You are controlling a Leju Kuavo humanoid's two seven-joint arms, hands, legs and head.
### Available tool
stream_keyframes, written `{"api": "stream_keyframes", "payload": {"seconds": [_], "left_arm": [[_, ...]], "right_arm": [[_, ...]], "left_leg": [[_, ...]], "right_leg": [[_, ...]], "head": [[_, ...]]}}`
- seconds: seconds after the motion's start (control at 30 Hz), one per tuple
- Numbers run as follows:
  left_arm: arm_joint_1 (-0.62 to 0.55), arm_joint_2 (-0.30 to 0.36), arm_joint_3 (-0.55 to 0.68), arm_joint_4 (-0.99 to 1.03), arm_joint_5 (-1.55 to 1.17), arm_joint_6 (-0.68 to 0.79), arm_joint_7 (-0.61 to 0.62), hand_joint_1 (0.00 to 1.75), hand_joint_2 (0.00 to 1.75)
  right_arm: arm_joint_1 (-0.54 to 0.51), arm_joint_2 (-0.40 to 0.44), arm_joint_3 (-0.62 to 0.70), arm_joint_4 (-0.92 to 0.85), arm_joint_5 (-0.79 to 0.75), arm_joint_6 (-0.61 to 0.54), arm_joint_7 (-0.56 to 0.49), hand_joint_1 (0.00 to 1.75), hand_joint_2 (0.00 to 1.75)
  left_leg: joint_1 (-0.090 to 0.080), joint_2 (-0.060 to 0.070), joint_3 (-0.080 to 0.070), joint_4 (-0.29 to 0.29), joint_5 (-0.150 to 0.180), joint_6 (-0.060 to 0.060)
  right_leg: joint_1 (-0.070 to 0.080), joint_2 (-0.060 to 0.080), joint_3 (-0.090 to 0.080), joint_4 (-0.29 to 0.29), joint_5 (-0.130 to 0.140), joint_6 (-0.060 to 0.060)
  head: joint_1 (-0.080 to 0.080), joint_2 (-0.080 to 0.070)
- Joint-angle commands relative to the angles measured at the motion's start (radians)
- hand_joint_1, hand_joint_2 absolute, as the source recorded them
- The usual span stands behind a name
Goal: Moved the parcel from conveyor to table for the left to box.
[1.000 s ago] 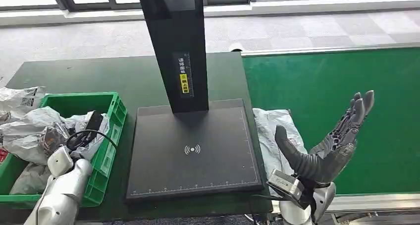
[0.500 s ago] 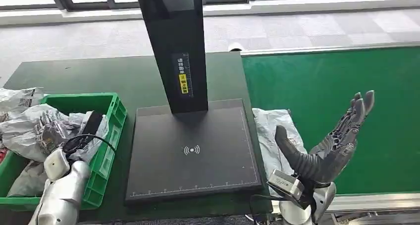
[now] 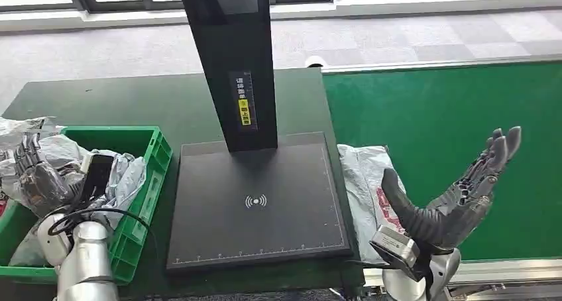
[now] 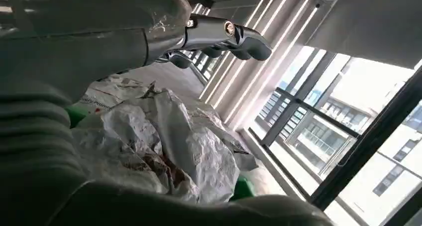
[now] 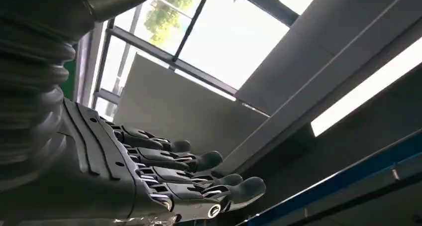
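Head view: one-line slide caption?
Open right hand raised over green conveyor belt, grey plastic parcel beside black scanner platform; left hand over parcel-filled green plastic crate.

Left hand [image 4: 149,42], fingers extended, above crumpled white plastic parcels [image 4: 164,141] heaped in what appears a green crate [image 4: 243,188].

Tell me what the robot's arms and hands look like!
Both arms are smooth silver tubes. The right hand is dark grey with jointed fingers, a thick thumb and a small silver box at its wrist. The left hand is dark grey too, with a thin black cable looping by its wrist.
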Motion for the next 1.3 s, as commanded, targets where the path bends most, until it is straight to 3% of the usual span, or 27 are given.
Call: {"api": "stream_keyframes", "payload": {"seconds": [0.03, 0.53, 0.6, 0.8, 0.83, 0.87, 0.9, 1.0, 1.03, 1.07, 1.1, 1.13, 1.17, 1.3], "left_arm": [[0.044, -0.080, 0.228, -0.119, 0.127, -0.003, -0.168, 0.00, 0.00], [0.044, -0.080, 0.228, -0.119, 0.127, -0.003, -0.168, 0.00, 0.00], [0.047, -0.082, 0.218, -0.149, 0.220, -0.003, -0.205, 0.00, 0.00], [0.256, -0.086, -0.165, -0.440, 0.674, -0.003, -0.205, 0.00, 0.00], [0.278, -0.086, -0.206, -0.474, 0.707, -0.003, -0.205, 0.00, 1.75], [0.307, -0.076, -0.296, -0.527, 0.771, -0.003, -0.195, 0.00, 1.75], [0.320, -0.086, -0.310, -0.541, 0.785, -0.003, -0.205, 0.00, 1.75], [0.395, -0.054, -0.512, -0.624, 0.951, -0.003, -0.205, 0.00, 1.75], [0.436, -0.014, -0.627, -0.656, 1.048, -0.003, -0.205, 0.00, 1.75], [0.464, 0.014, -0.713, -0.707, 1.180, -0.127, -0.205, 0.00, 1.75], [0.492, 0.025, -0.785, -0.744, 1.213, -0.139, -0.205, 0.00, 1.75], [0.511, 0.029, -0.825, -0.770, 1.249, -0.184, -0.205, 0.00, 1.75], [0.521, 0.029, -0.841, -0.783, 1.280, -0.255, -0.205, 0.00, 1.75], [0.553, -0.025, -0.842, -0.784, 1.330, -0.481, -0.205, 0.00, 1.75]], "right_arm": [[-0.013, 0.020, -0.041, 0.018, -0.004, 0.002, 0.000, 0.00, 1.75], [-0.013, 0.020, -0.041, 0.018, -0.004, 0.002, 0.000, 0.00, 1.75], [-0.013, 0.020, -0.039, 0.022, -0.002, 0.002, 0.000, 0.00, 1.75], [-0.025, 0.020, -0.076, 0.061, 0.011, 0.002, 0.000, 0.00, 1.75], [-0.029, 0.020, -0.085, 0.072, 0.013, 0.002, 0.000, 0.00, 1.75], [-0.092, -0.041, -0.128, 0.180, -0.025, 0.002, 0.000, 0.00, 1.75], [-0.056, 0.020, -0.115, 0.136, 0.029, 0.002, 0.000, 0.00, 1.75], [-0.077, 0.020, -0.192, 0.222, 0.059, 0.002, 0.000, 0.00, 1.75], [-0.111, 0.020, -0.251, 0.296, 0.078, 0.002, 0.000, 0.00, 1.75], [-0.151, 0.020, -0.306, 0.426, 0.155, 0.002, 0.068, 0.00, 1.75], [-0.201, 0.020, -0.337, 0.613, 0.176, 0.002, 0.071, 0.00, 1.75], [-0.253, -0.005, -0.357, 0.761, 0.135, 0.002, 0.041, 0.00, 1.75], [-0.271, -0.032, -0.376, 0.820, 0.203, 0.002, 0.110, 0.00, 1.75], [-0.327, -0.075, -0.451, 0.948, 0.202, 0.002, 0.113, 0.00, 1.75]], "left_leg": [[0.001, 0.003, -0.001, -0.001, 0.000, 0.000], [0.002, -0.003, -0.003, 0.001, 0.001, -0.001], [0.003, -0.004, -0.003, 0.003, 0.002, -0.002], [0.007, -0.004, -0.009, 0.004, 0.005, -0.003], [0.006, -0.006, -0.008, 0.005, 0.004, -0.004], [0.006, -0.006, -0.007, 0.005, 0.004, -0.004], [0.007, -0.008, -0.009, 0.004, 0.005, -0.004], [0.007, -0.010, -0.010, 0.006, 0.005, -0.004], [0.007, -0.010, -0.011, 0.006, 0.005, -0.003], [0.007, -0.011, -0.011, 0.005, 0.006, -0.003], [0.008, -0.009, -0.008, 0.004, 0.005, -0.004], [0.009, -0.008, -0.009, 0.003, 0.006, -0.004], [0.008, -0.008, -0.010, 0.003, 0.007, -0.003], [0.007, -0.008, -0.010, 0.005, 0.006, -0.002]], "right_leg": [[0.002, 0.002, -0.001, -0.002, 0.001, -0.001], [0.003, -0.004, -0.002, -0.001, 0.001, -0.002], [0.006, -0.005, -0.005, -0.001, 0.001, -0.002], [0.009, -0.005, -0.009, -0.002, 0.005, -0.004], [0.009, -0.006, -0.009, -0.001, 0.003, -0.003], [0.009, -0.007, -0.011, -0.001, 0.003, -0.003], [0.010, -0.009, -0.012, -0.003, 0.004, -0.004], [0.011, -0.010, -0.011, -0.002, 0.004, -0.003], [0.011, -0.010, -0.011, -0.003, 0.005, -0.003], [0.011, -0.012, -0.011, -0.004, 0.005, -0.003], [0.012, -0.010, -0.008, -0.005, 0.005, -0.003], [0.012, -0.009, -0.009, -0.007, 0.007, -0.003], [0.012, -0.010, -0.009, -0.007, 0.007, -0.003], [0.010, -0.010, -0.010, -0.005, 0.007, -0.002]], "head": [[0.000, 0.000], [-0.001, 0.000], [-0.001, 0.000], [-0.001, 0.000], [-0.001, 0.000], [-0.001, 0.000], [-0.001, 0.000], [-0.001, 0.000], [-0.001, 0.000], [-0.001, 0.000], [-0.001, 0.000], [-0.001, 0.000], [-0.001, 0.000], [-0.001, 0.000]]}}
